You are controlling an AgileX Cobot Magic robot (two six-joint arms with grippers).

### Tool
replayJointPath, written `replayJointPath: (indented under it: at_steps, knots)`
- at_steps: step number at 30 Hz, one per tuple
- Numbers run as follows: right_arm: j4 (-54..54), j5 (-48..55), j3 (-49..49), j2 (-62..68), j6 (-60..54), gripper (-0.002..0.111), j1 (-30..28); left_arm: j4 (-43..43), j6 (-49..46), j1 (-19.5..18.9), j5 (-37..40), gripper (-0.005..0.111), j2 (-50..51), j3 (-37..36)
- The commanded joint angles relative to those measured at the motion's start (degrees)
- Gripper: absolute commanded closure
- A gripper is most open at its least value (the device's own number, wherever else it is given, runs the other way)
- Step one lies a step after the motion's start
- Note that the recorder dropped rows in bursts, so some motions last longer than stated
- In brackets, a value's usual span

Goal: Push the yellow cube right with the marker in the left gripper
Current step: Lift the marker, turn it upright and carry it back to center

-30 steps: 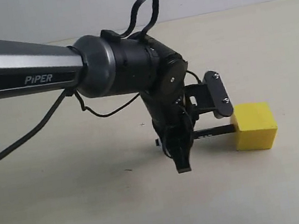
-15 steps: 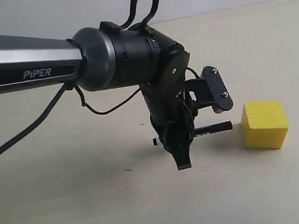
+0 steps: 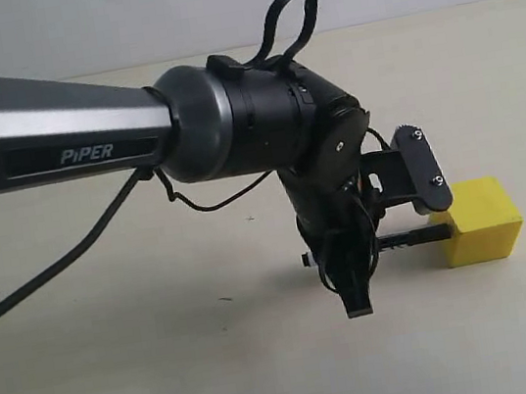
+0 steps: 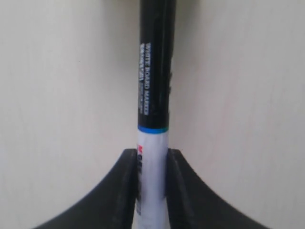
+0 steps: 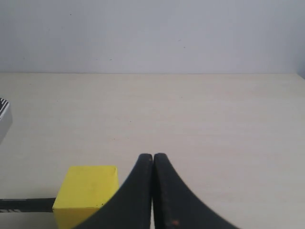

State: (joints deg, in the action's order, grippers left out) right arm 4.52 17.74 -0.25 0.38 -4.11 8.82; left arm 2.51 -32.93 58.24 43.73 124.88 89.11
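Observation:
My left gripper (image 3: 356,287) (image 4: 152,164) is shut on the marker (image 3: 410,238) (image 4: 153,95), gripping its white barrel. The marker lies level just above the table, its black cap end pointing right and meeting the left face of the yellow cube (image 3: 482,220). In the right wrist view the yellow cube (image 5: 88,193) sits close by, with the marker (image 5: 24,205) touching its side. My right gripper (image 5: 153,160) is shut with nothing between its fingers, and it does not show in the exterior view.
The beige table (image 3: 122,377) runs back to a pale wall (image 3: 118,20). A loose black cable (image 3: 45,259) hangs from the left arm toward the left edge. A grey object (image 5: 4,117) shows at the edge of the right wrist view.
The left arm pulled back a little, then moved right with the marker. The marker tip is against the cube again, and the cube sits farther right than a second ago.

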Motion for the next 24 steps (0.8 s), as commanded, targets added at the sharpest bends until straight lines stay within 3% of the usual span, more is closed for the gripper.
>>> replayJointPath:
  at_steps: [1,3,5,11,20,24]
  knots:
    - [-0.15,-0.23,0.25,-0.38,-0.21,0.108,0.04,0.81,4.56,-2.41,1.24,0.107,-0.56,0.36]
    - [-0.15,-0.23,0.25,-0.38,-0.21,0.108,0.04,1.5,9.67,-4.27,1.24,0.107,-1.11,0.36]
    - [-0.15,-0.23,0.25,-0.38,-0.21,0.108,0.04,1.5,22.18,-7.35,1.13,0.107,-2.47,0.36]
    - [-0.15,-0.23,0.25,-0.38,-0.21,0.108,0.04,1.5,54.2,-11.82,4.7,0.107,-4.05,0.36]
    - [-0.15,-0.23,0.25,-0.38,-0.21,0.108,0.04,1.16,78.89,-13.0,8.97,0.107,-2.19,0.36]
    - [-0.15,-0.23,0.25,-0.38,-0.21,0.108,0.04,-0.63,80.69,-13.0,8.97,0.107,-1.2,0.36]
